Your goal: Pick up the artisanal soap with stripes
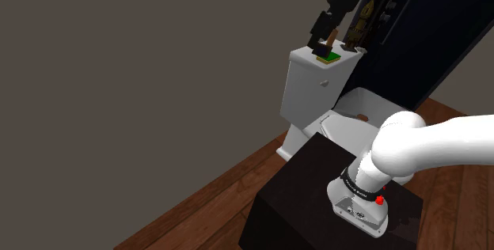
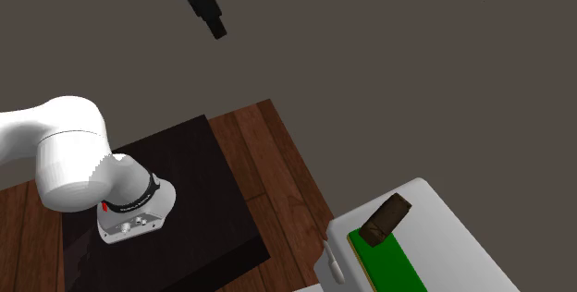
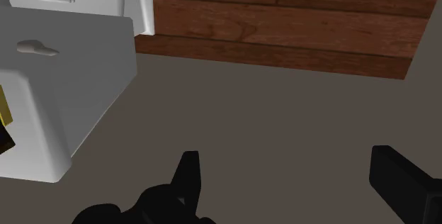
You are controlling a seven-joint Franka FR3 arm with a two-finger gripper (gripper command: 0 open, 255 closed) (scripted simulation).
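**The striped soap (image 2: 393,264) is laid on the toilet tank (image 1: 305,90); the end effector (image 3: 283,157) is released and apart from it**

Nearest, the dark stand (image 1: 317,185) is seen, with the white arm (image 1: 431,145) rising from it. Beyond it the toilet tank is found. On its lid a flat slab is laid, green on top with a yellow band along one edge, and this slab is judged to be a sponge. A brown bar (image 2: 386,219), judged to be the striped soap, is propped aslant on it, one end resting on the green face. Farther up, the end effector is seen released. Its fingers are spread wide with nothing between them, off to the side of the tank and well apart from the soap.

The soap is judged to be light, stiff and somewhat slick, so it could be dented or squirted out by a hard squeeze. It is best taken across its narrow width, at the long edges and low on the sides. The leaning bar may be knocked in the approach, and it, not the slab, is to be grasped.
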